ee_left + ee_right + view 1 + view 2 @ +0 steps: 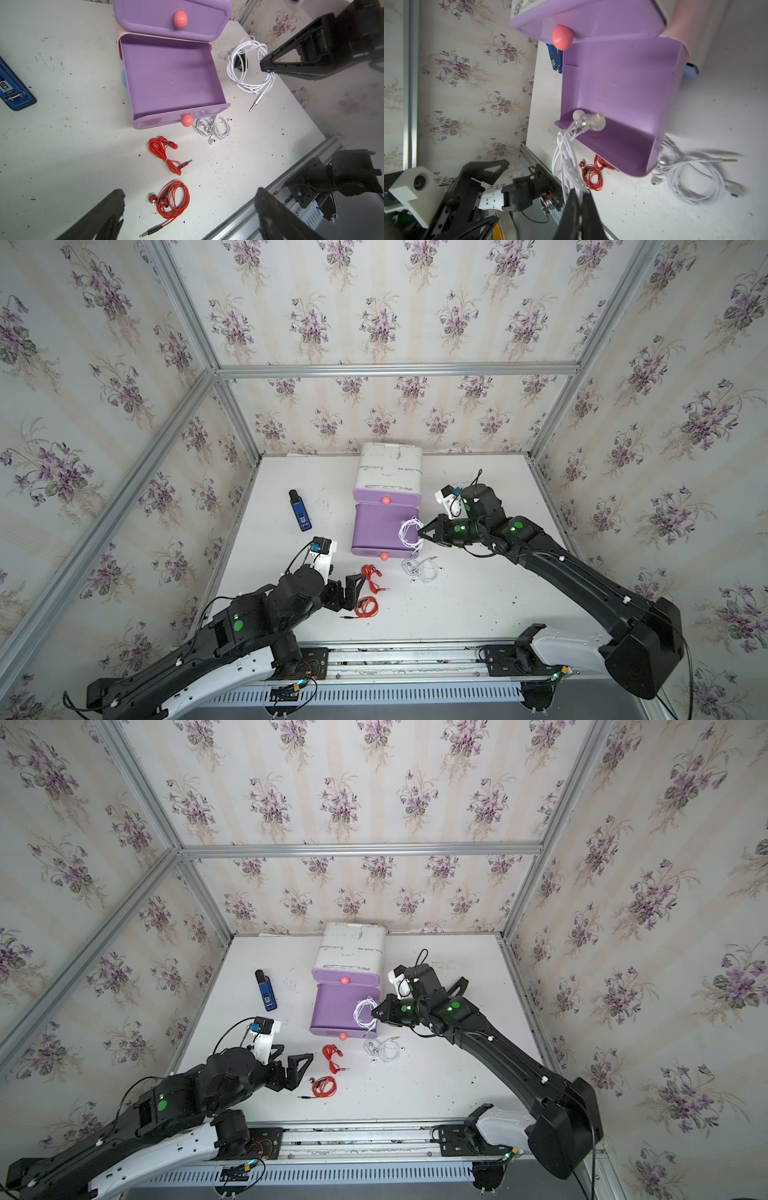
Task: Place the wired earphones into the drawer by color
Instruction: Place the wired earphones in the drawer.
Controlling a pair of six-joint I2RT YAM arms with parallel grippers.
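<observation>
A white cabinet has its lower purple drawer (374, 526) pulled out, and the drawer is bare inside (170, 79). My right gripper (420, 532) is shut on a coil of white wired earphones (409, 533), which hangs over the drawer's right edge (564, 149). A second white set (424, 569) lies on the table before the drawer's right corner. Two red sets (371, 577) (366, 608) lie in front of the drawer. My left gripper (358, 593) stands open just left of them; the nearer red coil (174, 201) lies below and just right of its fingers, untouched.
The upper purple drawer (386, 498) with a pink knob sits almost pushed in. A blue-and-black gadget (300, 510) lies left of the cabinet (390, 466). A metal rail (415, 649) runs along the table's front edge. Framed floral walls close in the sides and back.
</observation>
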